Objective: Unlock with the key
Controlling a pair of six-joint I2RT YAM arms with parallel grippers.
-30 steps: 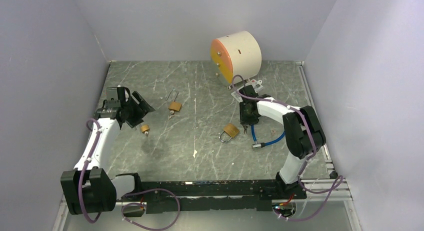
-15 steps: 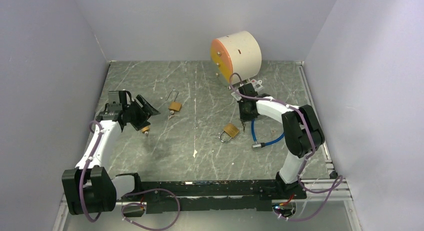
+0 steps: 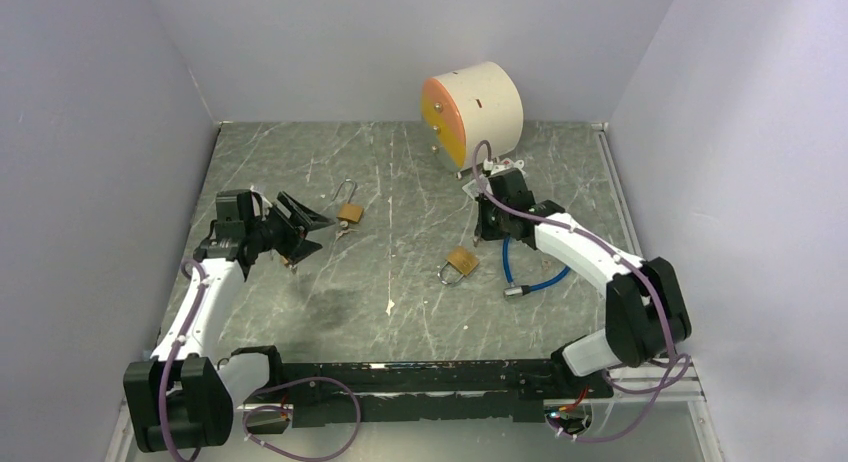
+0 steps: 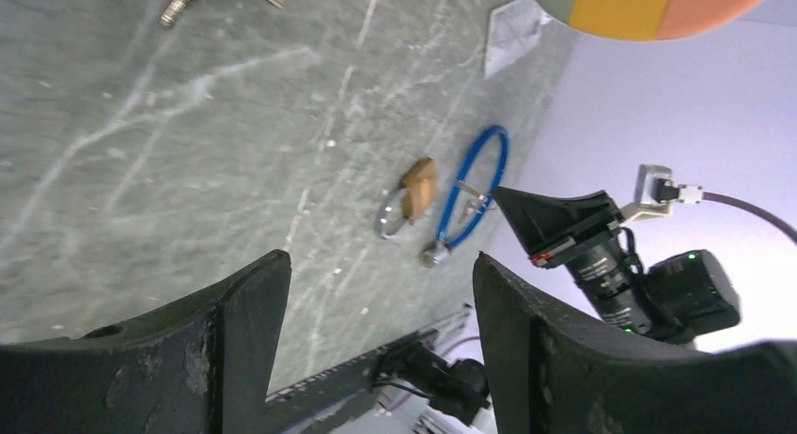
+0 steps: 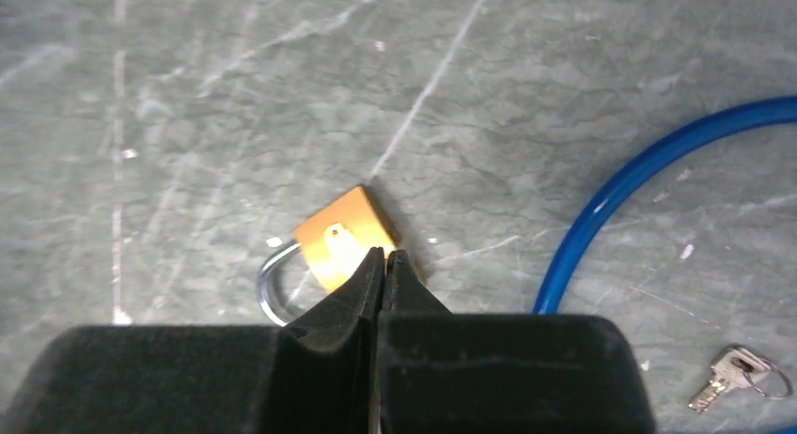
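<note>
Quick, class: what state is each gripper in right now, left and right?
Left gripper: open, empty.
Right gripper: shut, nothing visibly held.

Brass, blue and orange on veined grey-green stone

The drum (image 3: 490, 102) is cream, its round face banded orange and yellow. In front of the drum the table (image 3: 400, 162) shows a grey-green marble pattern with pale veins. A bright blue cable (image 3: 535, 279) lies in front of the drum, as does a brass-gold padlock (image 3: 461, 261) with a silver shackle. A second padlock (image 3: 350, 213), also brass, lies front-left of the drum. Behind the drum the walls (image 3: 300, 52) are plain pale lilac.
</note>
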